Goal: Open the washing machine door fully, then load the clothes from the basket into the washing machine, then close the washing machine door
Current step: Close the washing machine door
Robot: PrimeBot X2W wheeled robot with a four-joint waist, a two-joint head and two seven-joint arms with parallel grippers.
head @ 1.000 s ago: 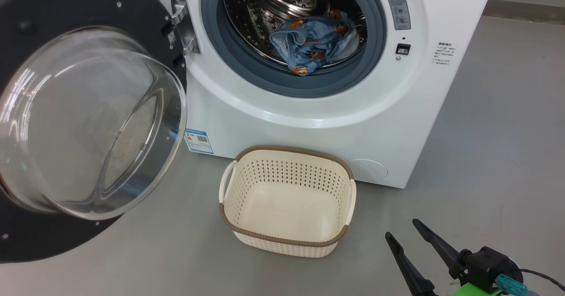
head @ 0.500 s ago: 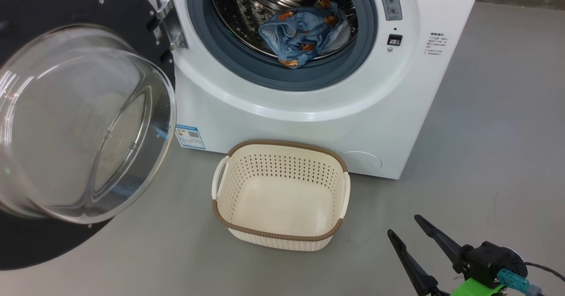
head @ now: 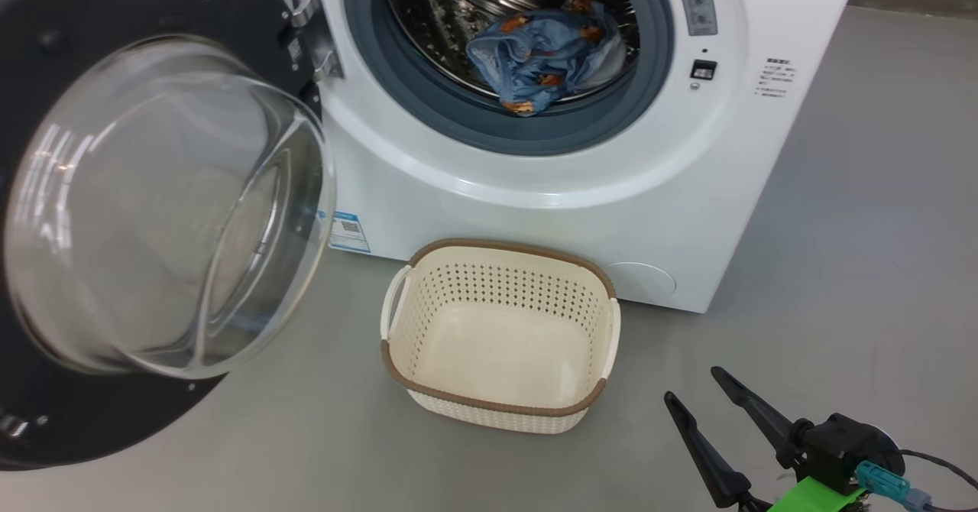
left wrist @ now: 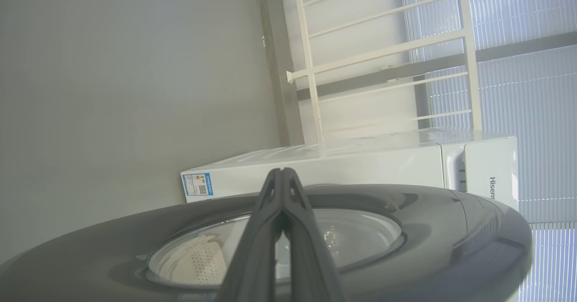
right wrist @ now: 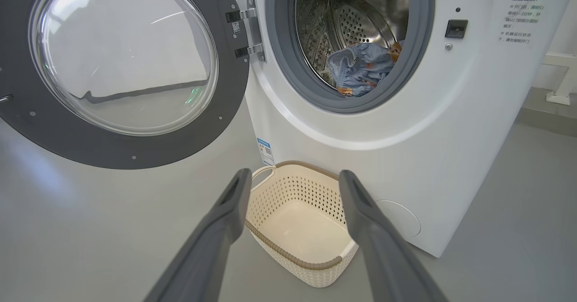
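The washing machine (head: pixel 550 214) stands with its door (head: pixel 168 206) swung open to the left, glass bowl facing me. Light blue clothes (head: pixel 542 57) with orange patterns lie in the steel drum, and show again in the right wrist view as clothes (right wrist: pixel 360 65). The cream basket (head: pixel 489 405) sits on the floor in front of the machine with nothing in it. My right gripper (head: pixel 692 384) hovers open at the lower right, right of the basket. My left gripper (left wrist: pixel 281 172) is shut, with its fingers lying across the door's outer face (left wrist: pixel 451 230). Whether they touch it I cannot tell.
Grey floor lies around the machine and basket. The open door (right wrist: pixel 135 153) takes up the space left of the basket (right wrist: pixel 293 259). A white railing (left wrist: pixel 383 54) and window blinds stand behind the machine.
The head camera has shifted slightly. The door's glass bowl now reaches a little further right past the hinge, toward the opening. The right gripper has barely moved.
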